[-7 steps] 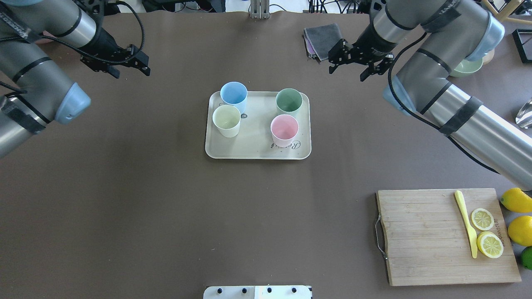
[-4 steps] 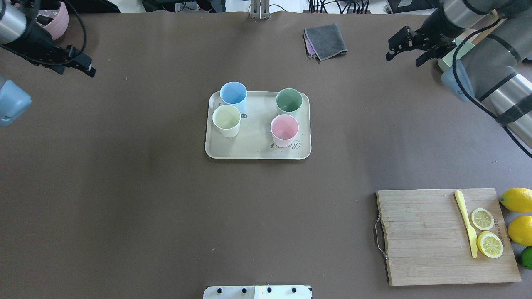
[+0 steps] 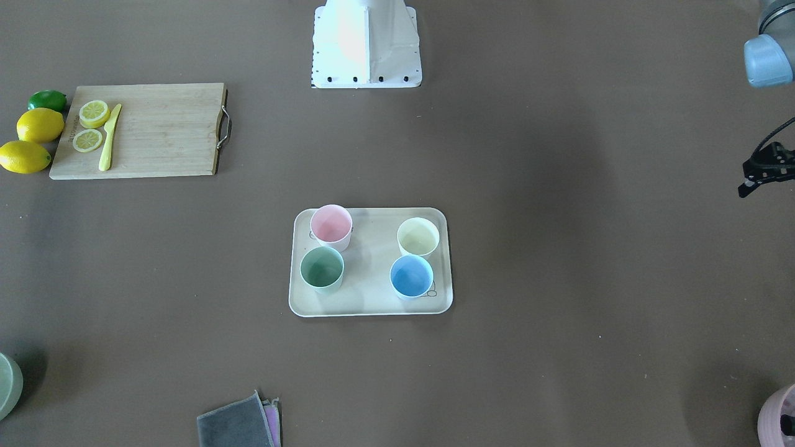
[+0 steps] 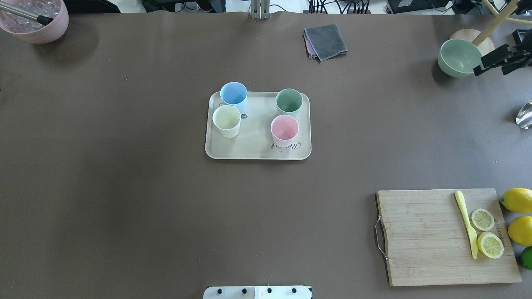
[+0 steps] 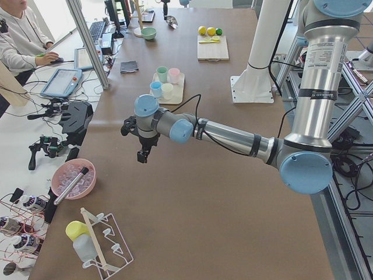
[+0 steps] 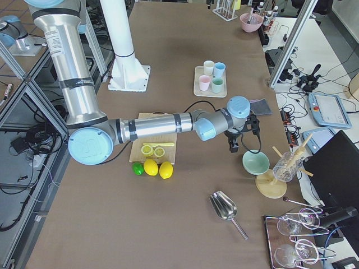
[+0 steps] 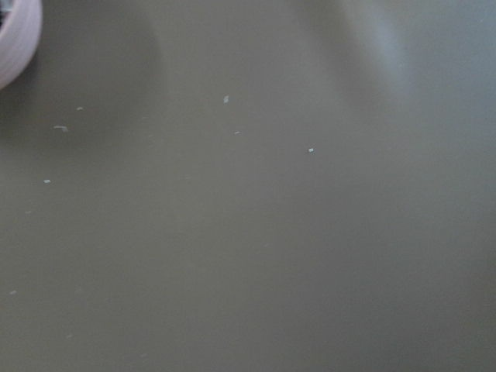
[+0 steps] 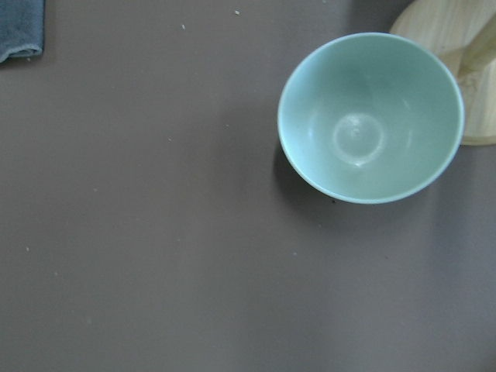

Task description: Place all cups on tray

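Right claw (image 4: 490, 71) hangs over the far right edge of the counter (image 4: 166, 187), just beside a green bowl (image 4: 457, 62). Its two fingers stand apart with a clear gap, and it holds and touches nothing. The tray (image 4: 255, 145) lies well apart from it, to the left, in the middle of the counter.

All four cups stand upright on the tray:
- The blue cup (image 4: 233, 93) is at the far left corner.
- The cream cup (image 4: 226, 118) is just in front of the blue one.
- The green cup (image 4: 289, 101) is at the far right.
- The pink cup (image 4: 284, 128) is nearer, on the right side.

The left claw (image 3: 763, 169) shows only partly at the edge of the front-facing view. It is off to the left end of the counter, well apart from the tray. It is open. Its wrist camera sees bare counter and the rim of a pink pot (image 4: 39, 29).
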### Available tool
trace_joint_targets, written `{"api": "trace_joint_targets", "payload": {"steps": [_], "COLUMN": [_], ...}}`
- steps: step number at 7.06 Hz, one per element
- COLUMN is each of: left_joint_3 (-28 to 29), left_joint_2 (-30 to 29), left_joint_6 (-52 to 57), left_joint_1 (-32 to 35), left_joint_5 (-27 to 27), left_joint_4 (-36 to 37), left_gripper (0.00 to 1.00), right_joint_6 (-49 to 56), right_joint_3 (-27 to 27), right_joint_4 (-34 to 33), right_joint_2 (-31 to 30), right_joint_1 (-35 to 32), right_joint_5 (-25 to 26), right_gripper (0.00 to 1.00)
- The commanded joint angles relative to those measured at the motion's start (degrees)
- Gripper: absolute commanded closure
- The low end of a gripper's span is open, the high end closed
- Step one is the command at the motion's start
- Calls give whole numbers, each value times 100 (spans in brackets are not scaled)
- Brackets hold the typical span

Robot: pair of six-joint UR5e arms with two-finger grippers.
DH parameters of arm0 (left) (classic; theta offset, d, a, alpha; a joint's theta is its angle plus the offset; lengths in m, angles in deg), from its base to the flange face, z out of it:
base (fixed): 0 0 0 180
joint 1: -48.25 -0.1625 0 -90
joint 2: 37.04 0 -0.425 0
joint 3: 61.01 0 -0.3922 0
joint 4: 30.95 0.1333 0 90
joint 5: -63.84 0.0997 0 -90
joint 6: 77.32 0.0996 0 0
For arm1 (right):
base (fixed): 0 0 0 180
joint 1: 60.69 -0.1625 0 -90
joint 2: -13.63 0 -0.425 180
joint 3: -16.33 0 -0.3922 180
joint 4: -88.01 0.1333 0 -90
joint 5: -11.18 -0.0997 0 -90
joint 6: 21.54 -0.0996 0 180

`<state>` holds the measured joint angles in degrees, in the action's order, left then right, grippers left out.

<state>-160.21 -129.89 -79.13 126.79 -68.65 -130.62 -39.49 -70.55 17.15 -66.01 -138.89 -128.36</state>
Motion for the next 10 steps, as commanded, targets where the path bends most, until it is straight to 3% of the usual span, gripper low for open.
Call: {"api": "trace_joint_targets", "payload": {"steps": [1,6,10], "left_joint_3": [-73,-63,-55], "left_joint_2": [530,557,566], "left_joint_6": [568,436,453], "left_joint_1": [215,233,233], "left_joint_5": [-39,-66,-57], "left_joint_4": [-9,0,18], "left_gripper": [2,2,2], "right_joint_6": [423,889,889], "right_joint_3": [-442,-496,-505], "right_joint_4": [-7,-568,-595], "right_joint_2": [-700,-685,-579], "right_joint_1": [-256,-301,-204], "right_joint_5": [-3,173,111], "right_gripper": [0,0,0]}}
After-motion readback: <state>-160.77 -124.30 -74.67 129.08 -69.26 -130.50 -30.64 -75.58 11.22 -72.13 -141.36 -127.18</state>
